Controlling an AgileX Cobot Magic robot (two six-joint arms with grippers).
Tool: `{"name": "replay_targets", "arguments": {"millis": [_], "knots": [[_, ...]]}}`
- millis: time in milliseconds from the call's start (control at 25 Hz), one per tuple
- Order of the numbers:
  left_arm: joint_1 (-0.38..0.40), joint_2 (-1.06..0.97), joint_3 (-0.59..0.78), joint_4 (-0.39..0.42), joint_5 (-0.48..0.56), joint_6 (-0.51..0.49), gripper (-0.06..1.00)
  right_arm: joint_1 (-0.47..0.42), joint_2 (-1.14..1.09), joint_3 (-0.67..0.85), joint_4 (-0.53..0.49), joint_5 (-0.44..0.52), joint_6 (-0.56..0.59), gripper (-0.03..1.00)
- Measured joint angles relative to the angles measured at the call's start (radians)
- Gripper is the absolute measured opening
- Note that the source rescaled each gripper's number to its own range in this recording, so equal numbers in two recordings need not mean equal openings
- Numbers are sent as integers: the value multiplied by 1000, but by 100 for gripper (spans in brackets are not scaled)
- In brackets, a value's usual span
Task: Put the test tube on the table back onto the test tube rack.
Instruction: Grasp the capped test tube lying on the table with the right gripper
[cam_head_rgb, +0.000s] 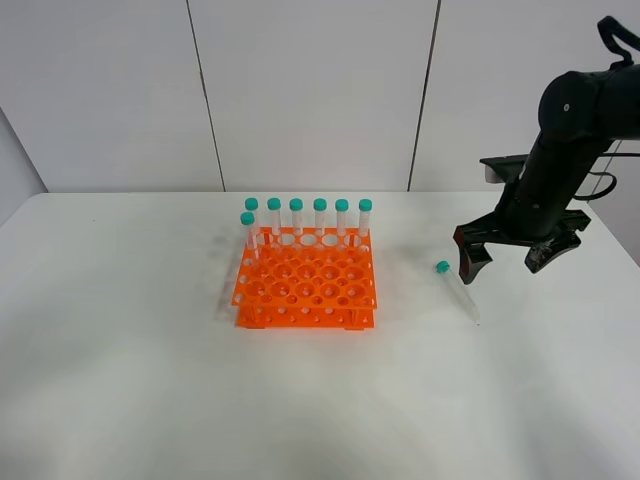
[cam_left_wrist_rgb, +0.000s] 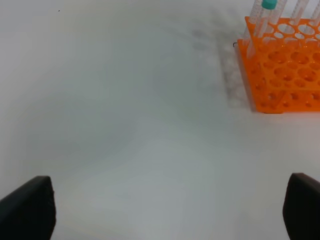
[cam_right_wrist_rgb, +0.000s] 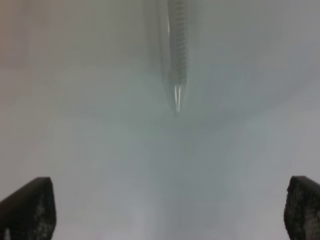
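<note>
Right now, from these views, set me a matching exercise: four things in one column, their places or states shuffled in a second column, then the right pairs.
Things
1. lone slim clear plastic test tube with a teal cap
2. bright orange plastic rack with round holes
3. black right gripper
4. seven teal-capped tubes

States
A. upright at the rack's far side
B. open, just right of the lying tube
C. lying flat on the white table, right of the rack
D. most holes empty

Pairs: 1-C, 2-D, 3-B, 4-A
</note>
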Motion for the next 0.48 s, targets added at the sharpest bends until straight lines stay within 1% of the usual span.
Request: {"name": "replay_targets", "arguments": {"millis": [120,320,480], "knots": [[0,0,0,0,0,0,100,0,38,0,-10,-46,0,100],[0,0,0,0,0,0,100,0,87,0,-13,-156,0,100],[0,0,0,0,0,0,100,0,125,-4,-7,-211,0,100]]}}
